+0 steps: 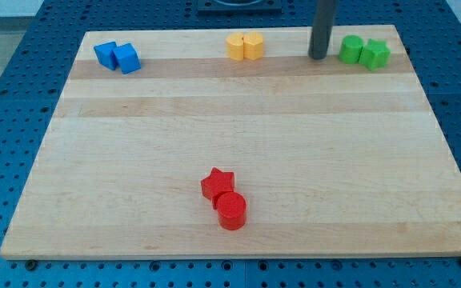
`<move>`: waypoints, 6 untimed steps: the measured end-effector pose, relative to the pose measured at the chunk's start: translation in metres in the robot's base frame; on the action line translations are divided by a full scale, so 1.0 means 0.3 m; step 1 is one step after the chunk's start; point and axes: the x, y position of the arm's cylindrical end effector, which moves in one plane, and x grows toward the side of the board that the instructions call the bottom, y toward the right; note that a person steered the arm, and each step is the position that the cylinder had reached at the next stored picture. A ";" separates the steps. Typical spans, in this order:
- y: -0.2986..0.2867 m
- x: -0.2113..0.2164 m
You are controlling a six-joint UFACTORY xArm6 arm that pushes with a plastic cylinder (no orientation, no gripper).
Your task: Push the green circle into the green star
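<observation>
The green circle [350,50] sits near the view's top right of the wooden board [238,144]. It touches the green star [375,54] on its right. My tip [318,57] stands on the board just left of the green circle, a small gap apart from it. The rod rises straight up out of the view's top.
Two blue blocks [117,56] sit together at the view's top left. A yellow pair [246,46], a hexagon-like block and a heart, sits at the top middle, left of my tip. A red star [217,184] touches a red circle [232,211] near the view's bottom middle.
</observation>
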 end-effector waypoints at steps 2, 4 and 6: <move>0.206 -0.067; 0.224 -0.067; 0.431 -0.225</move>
